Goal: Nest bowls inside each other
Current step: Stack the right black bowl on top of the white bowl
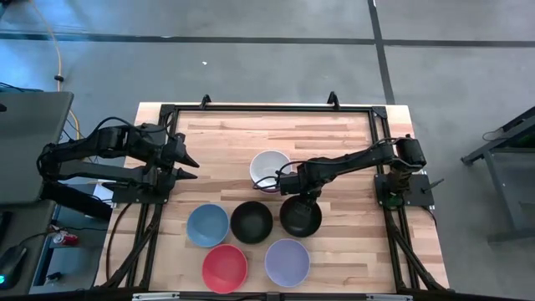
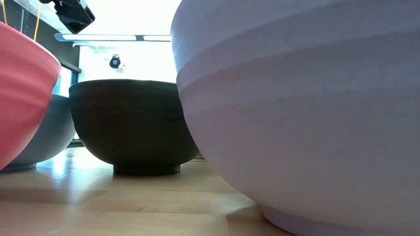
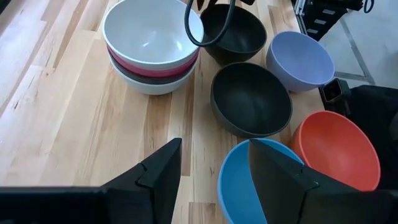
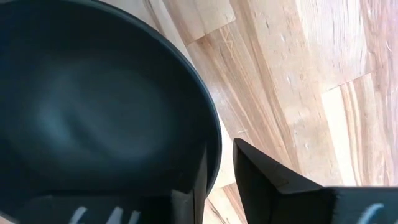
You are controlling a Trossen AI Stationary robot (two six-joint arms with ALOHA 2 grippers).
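Observation:
A stack of nested bowls (image 1: 270,170), white on top (image 3: 152,34), stands on the table's middle. Five single bowls rest on their bases nearer the front: blue (image 1: 207,224), black (image 1: 252,221), another black (image 1: 301,216), red (image 1: 224,267) and lavender (image 1: 287,262). My right gripper (image 1: 289,191) points down over the right-hand black bowl's far rim. It is open, with one finger inside that bowl (image 4: 93,93) and one outside. My left gripper (image 1: 189,167) hangs open and holds nothing at the table's left, clear of all the bowls. My right gripper stands astride the black bowl's rim (image 4: 214,146) from above, one finger inside and one outside. A strip of wood shows between the outer finger (image 4: 267,180) and the rim. Whether the inner finger touches the wall I cannot tell. The bowl sits on the table.
A black frame (image 1: 267,109) runs around the wooden table top. The stack stands close to my right gripper on its far-left side. In the low view the lavender bowl (image 2: 302,111) and the red bowl (image 2: 23,85) stand close to the front edge. Bare wood lies at the far left (image 1: 217,138).

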